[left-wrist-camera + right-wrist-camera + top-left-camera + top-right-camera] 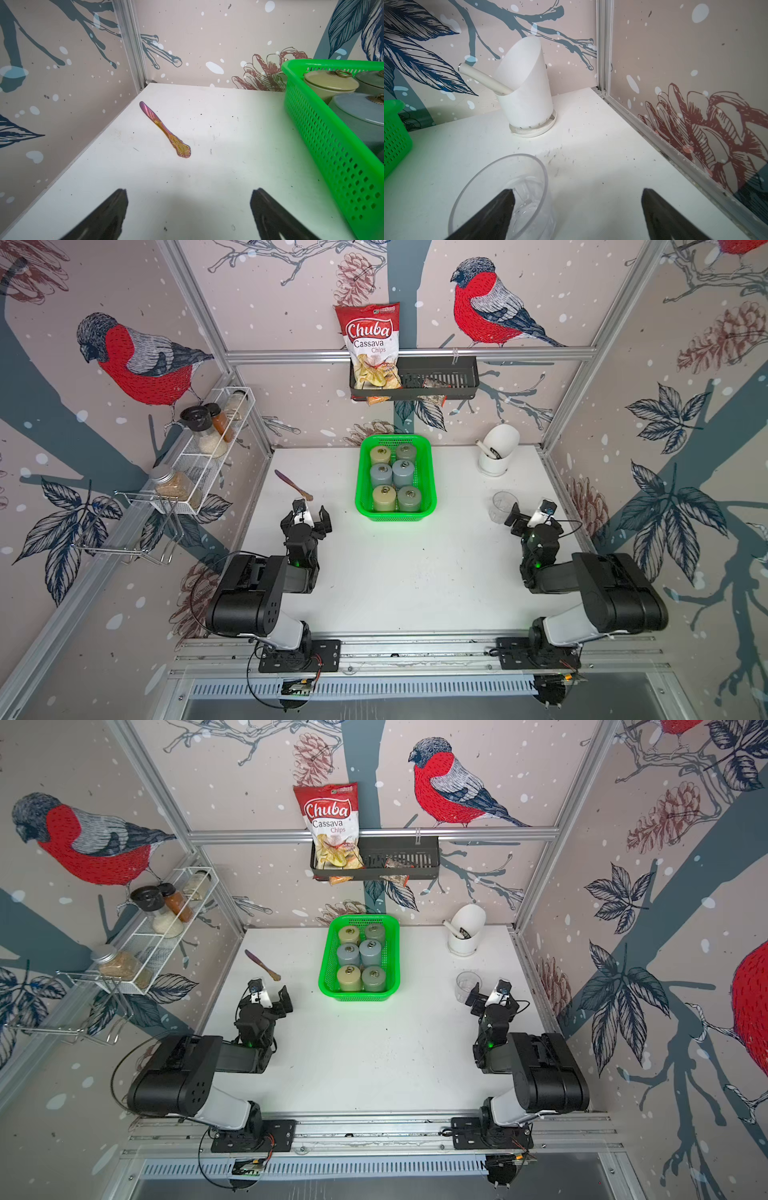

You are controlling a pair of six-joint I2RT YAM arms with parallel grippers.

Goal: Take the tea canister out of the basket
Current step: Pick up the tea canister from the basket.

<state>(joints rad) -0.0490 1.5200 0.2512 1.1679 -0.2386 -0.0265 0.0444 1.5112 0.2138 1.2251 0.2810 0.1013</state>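
The bright green basket (432, 489) (395, 969) stands at the back middle of the white table, showing in both top views. It holds several tea canisters (383, 497) (349, 977) in beige, grey-blue and grey-green, each with a ring on its lid. My left gripper (306, 515) (266, 998) is open and empty, low over the table in front of and left of the basket. The left wrist view shows its fingers wide apart (189, 193), with the basket wall (332, 145) and a beige canister (330, 83) off to one side. My right gripper (534, 516) (578, 193) is open and empty, far right of the basket.
An iridescent butter knife (293, 485) (164, 128) lies just beyond the left gripper. A clear glass (503, 506) (500, 187) stands beside one right finger. A white utensil holder (498, 448) is at the back right. The walls carry a black rack (440, 377) with a chips bag and a wire spice shelf (208, 448).
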